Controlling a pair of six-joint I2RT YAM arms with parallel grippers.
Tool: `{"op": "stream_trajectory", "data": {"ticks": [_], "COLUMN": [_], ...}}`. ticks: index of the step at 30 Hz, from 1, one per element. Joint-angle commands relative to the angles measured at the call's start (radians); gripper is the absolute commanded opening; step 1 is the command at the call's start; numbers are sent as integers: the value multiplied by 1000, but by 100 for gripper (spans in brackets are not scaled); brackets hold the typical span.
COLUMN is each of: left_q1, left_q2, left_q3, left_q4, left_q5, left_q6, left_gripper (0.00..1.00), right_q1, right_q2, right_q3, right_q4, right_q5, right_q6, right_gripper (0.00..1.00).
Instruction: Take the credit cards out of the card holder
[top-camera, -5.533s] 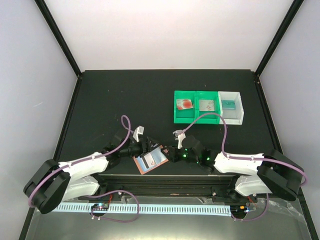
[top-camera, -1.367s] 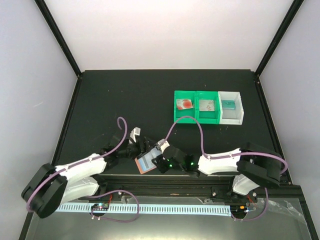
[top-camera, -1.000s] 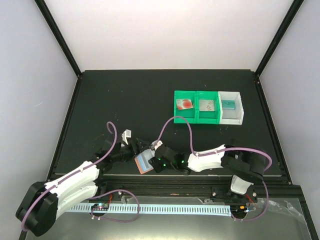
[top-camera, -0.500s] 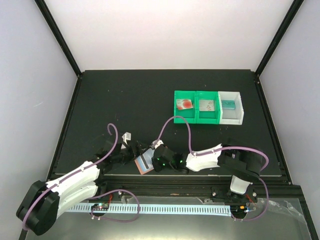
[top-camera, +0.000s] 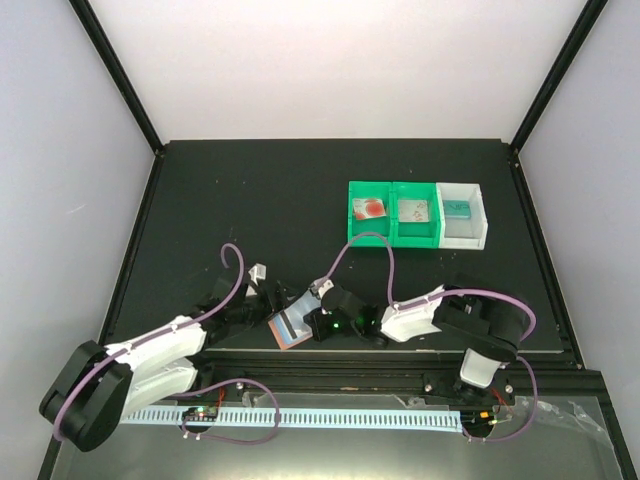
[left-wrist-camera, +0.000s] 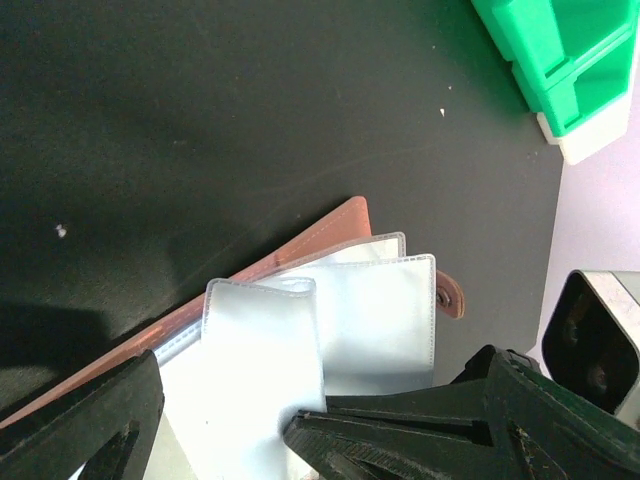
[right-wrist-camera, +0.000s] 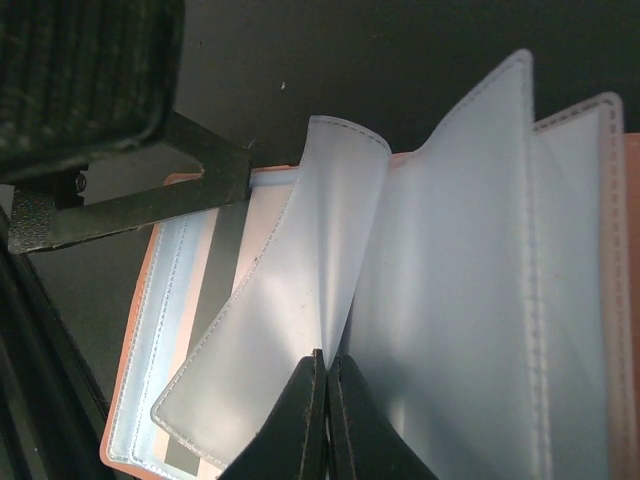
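The card holder (top-camera: 290, 328) lies open near the table's front edge, salmon rim (left-wrist-camera: 300, 250) outside and pale sleeves (right-wrist-camera: 450, 300) fanned out. My right gripper (right-wrist-camera: 326, 385) is shut on the lower edge of one sleeve, which stands raised and curled; in the top view it (top-camera: 312, 318) sits at the holder's right side. My left gripper (left-wrist-camera: 220, 410) is open over the holder's other half, one finger on each side of the sleeves. A dark stripe (right-wrist-camera: 222, 270) shows through a left pocket. Credit cards lie in the bins: a whitish one with red marks (top-camera: 369, 208), another (top-camera: 413, 209) and a teal one (top-camera: 460, 207).
Two green bins (top-camera: 392, 236) and a white bin (top-camera: 466, 238) stand side by side at the back right. The left gripper's ribbed finger (right-wrist-camera: 90, 70) fills the top left of the right wrist view. The front rail runs just in front of the holder.
My right gripper has shut on a sleeve and drawn slightly right, raising it. The left gripper opened a little wider and stays by the holder.
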Motion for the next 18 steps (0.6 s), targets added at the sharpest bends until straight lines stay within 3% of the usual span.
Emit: {"op": "stream_trajectory", "data": {"ticks": [1, 18], "left_q1": [6, 5], "left_q2": [50, 180], "left_q3": [20, 81], "left_q4": [26, 79], "left_q5": [15, -11], "left_q6": [0, 48], "left_gripper": [90, 90], "right_q1": [-29, -72], "right_q2": [18, 62], "right_q3": [-43, -102], "right_q4": [87, 274], "right_q5": [-84, -190], "right_q6": [46, 128], "right_gripper": [4, 1]}}
